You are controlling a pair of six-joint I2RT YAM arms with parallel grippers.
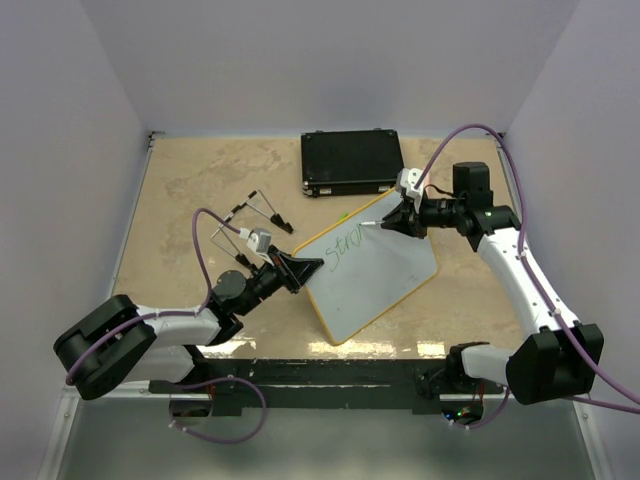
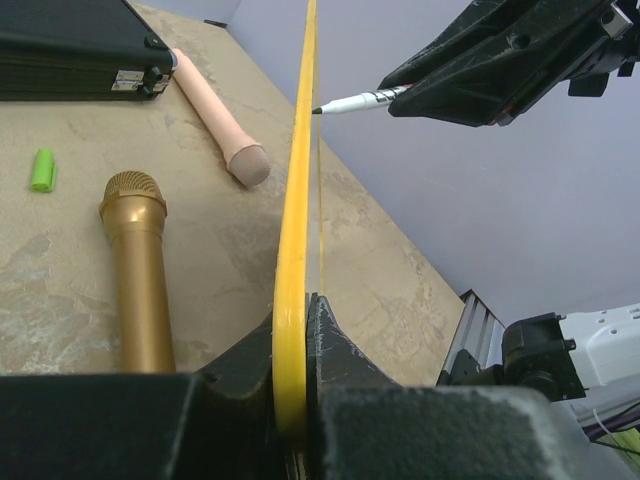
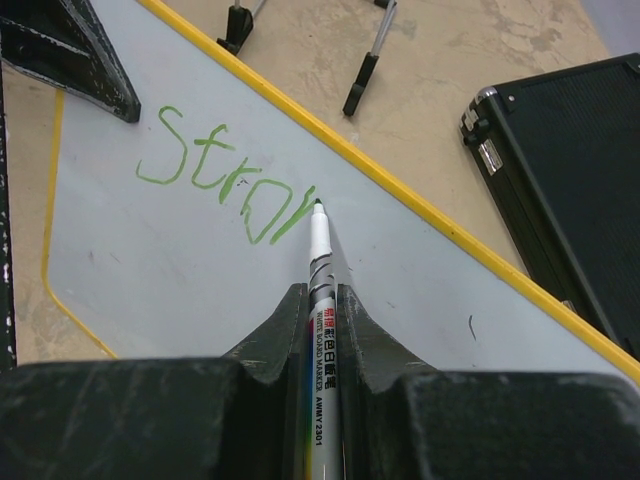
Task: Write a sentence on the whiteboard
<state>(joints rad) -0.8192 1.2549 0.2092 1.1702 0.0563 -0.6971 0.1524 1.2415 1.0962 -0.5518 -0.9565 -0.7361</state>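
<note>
Top external view: the black case (image 1: 352, 162) is seen closed, contents hidden, and the whiteboard (image 1: 375, 275) is held just in front of it. Its yellow rim is pinched by the left gripper (image 1: 308, 269), while a white marker (image 3: 318, 245) is clamped in the right gripper (image 1: 388, 222). Green lettering (image 3: 225, 185) reading "Stron" is written near the edge facing the case, the marker tip at its last letter.

Left gripper (image 1: 303, 271) and right gripper (image 1: 387, 222) are matte black, on white-linked arms (image 1: 520, 270) with purple cables (image 1: 470, 127).
</note>
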